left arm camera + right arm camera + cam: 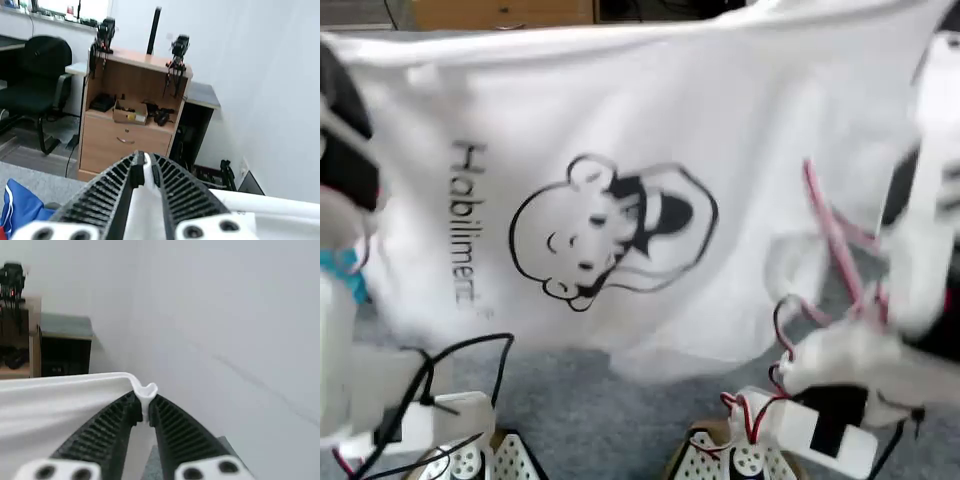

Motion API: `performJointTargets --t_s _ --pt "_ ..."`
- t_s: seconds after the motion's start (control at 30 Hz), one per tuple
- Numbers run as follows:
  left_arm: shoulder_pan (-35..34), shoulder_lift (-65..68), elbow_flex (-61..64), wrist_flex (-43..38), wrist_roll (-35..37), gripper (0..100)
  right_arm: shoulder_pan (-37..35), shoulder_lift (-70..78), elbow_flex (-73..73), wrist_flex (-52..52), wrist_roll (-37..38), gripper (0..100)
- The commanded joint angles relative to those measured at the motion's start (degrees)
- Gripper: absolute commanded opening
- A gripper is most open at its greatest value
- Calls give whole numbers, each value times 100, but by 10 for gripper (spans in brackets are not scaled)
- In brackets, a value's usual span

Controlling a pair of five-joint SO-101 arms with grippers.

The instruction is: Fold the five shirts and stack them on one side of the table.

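A white shirt (620, 200) with a black cartoon face and lettering hangs spread wide above the table, held up by both arms. My left gripper (144, 162) is shut on a pinch of the white shirt (260, 210) at one upper corner. My right gripper (143, 399) is shut on the white shirt (55, 410) at the other upper corner, a small fold of cloth poking out past the fingertips. The arms stand at the left and right edges of the high view, partly behind the cloth.
A blue garment (17, 207) lies below, and a teal one shows at the left of the high view. Grey table surface (590, 410) shows under the hanging shirt. Arm bases and cables (470, 445) sit at the near edge.
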Motion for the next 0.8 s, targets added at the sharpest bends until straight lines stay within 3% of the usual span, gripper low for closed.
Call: performJointTargets --t_s 0.0,0.43,0.67,0.77 --pt "-141 -277 -18 9 -229 19 259 -66 31 -202 -53 2" --pt "-97 -207 158 53 -246 19 259 -233 -303 -123 185 3" --pt "185 -207 2576 53 26 19 251 -286 1156 -70 985 3" --pt "220 -251 3358 0 35 19 -321 -286 1279 -70 1371 3"
